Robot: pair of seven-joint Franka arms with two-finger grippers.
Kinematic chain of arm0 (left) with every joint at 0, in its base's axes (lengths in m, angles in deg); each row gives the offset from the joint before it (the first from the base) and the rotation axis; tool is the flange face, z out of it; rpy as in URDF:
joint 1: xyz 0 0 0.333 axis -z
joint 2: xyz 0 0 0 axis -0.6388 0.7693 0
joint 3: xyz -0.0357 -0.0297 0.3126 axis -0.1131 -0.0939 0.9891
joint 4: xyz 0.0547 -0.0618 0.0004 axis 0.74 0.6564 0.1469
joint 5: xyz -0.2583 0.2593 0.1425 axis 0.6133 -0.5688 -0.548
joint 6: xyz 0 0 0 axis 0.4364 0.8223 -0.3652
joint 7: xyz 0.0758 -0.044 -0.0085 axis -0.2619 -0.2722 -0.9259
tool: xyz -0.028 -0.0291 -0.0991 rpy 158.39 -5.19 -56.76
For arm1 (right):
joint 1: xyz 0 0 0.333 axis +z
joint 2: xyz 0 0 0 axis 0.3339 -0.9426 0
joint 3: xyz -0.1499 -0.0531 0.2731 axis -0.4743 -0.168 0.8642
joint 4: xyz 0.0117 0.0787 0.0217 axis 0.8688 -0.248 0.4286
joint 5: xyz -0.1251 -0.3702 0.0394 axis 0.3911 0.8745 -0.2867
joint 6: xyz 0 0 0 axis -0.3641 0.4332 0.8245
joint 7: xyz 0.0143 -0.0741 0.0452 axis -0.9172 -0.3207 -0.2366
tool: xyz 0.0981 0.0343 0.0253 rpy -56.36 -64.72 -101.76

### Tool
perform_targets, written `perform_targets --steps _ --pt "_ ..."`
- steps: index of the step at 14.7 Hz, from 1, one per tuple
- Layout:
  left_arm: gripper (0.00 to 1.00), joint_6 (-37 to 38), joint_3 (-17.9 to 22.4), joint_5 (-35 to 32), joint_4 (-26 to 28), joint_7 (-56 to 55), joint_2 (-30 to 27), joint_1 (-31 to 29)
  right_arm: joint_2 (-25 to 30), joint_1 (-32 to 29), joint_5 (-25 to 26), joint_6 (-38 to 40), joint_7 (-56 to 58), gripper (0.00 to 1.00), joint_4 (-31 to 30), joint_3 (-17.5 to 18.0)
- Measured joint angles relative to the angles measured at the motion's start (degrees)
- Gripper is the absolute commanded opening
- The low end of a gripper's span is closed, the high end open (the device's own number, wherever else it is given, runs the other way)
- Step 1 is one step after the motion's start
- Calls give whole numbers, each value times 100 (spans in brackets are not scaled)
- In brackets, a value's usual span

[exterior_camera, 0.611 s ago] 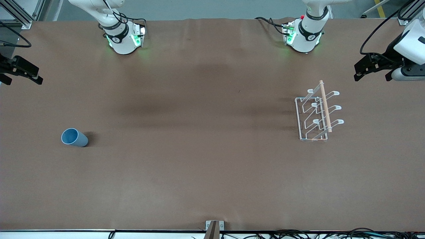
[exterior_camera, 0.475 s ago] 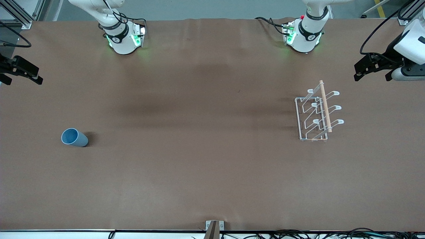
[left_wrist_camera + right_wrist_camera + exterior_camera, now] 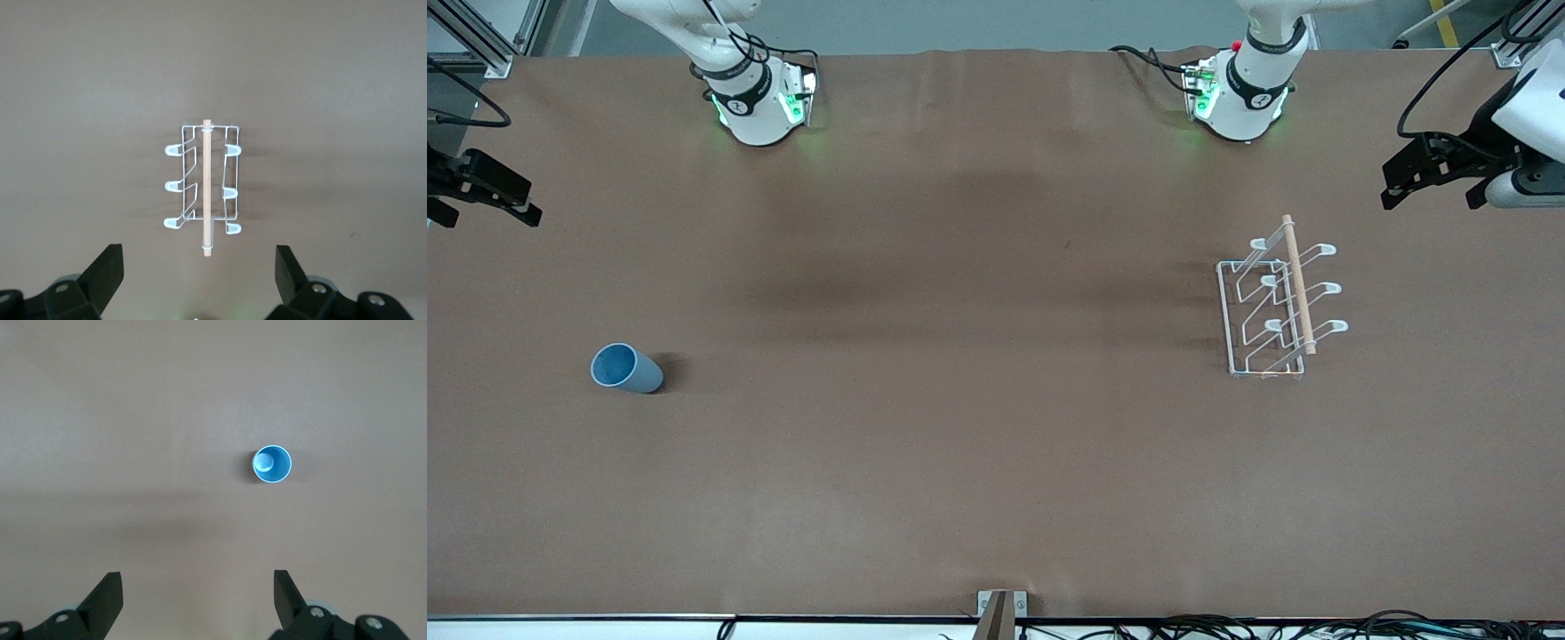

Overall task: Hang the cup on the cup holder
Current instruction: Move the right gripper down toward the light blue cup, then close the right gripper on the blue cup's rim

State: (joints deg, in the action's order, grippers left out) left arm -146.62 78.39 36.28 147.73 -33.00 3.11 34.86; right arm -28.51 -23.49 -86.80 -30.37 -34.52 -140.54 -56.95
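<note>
Not much has happened yet, honestly. The only real change over the last half second is the left pincer (image 3: pixel 1436 173): it has lifted and drifted a touch toward the robots' edge of the surface (image 3: pixel 978 462), up near the corner at the left arm's end. Its fingers are spread wide with nothing between them, and its wrist camera looks straight down on the cup holder (image 3: pixel 203 195).

The right pincer (image 3: pixel 482 197) hasn't budged. It sits over the edge at the right arm's end of the surface, also spread wide and empty, with the cup (image 3: pixel 271 463) in its wrist view.

The cup (image 3: pixel 624 368) is exactly where it was: standing mouth-up on the surface, toward the right arm's end, well away from every edge. The cup holder (image 3: pixel 1276 302) is also unmoved, standing toward the left arm's end, wooden rod on top, all prongs bare.

So for the task, I'd say we're at the very start. Nothing is grasped and the cup is well apart from the rack. My guess is that the right arm has to go pick the cup up, since it's on that side.
</note>
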Motion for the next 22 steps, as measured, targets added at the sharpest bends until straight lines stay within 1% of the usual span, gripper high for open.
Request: perform_targets --steps 6,10,12,14,17,19,22 --pt "100 114 20 0 -28 0 1 -103 -97 -6 38 -114 0 100 -2 -18" --pt "100 192 14 -96 -112 1 1 -105 -446 -62 231 -499 0 100 -25 -47" --pt "100 196 5 -98 -138 5 3 -104 -747 -173 233 -833 32 100 -52 -58" --pt "100 201 -8 -98 -145 8 17 -102 -1095 -251 234 -1368 42 100 -181 -62" --pt "100 201 -61 -99 -150 5 48 -63 -1521 -438 235 -2319 61 99 -639 -68" --pt "100 206 -78 -99 -151 2 88 -35 -1712 -516 240 -2602 91 99 -854 -72" --pt "100 206 -90 -97 -153 7 186 -26 -2015 -705 245 -2858 248 99 -958 -84"
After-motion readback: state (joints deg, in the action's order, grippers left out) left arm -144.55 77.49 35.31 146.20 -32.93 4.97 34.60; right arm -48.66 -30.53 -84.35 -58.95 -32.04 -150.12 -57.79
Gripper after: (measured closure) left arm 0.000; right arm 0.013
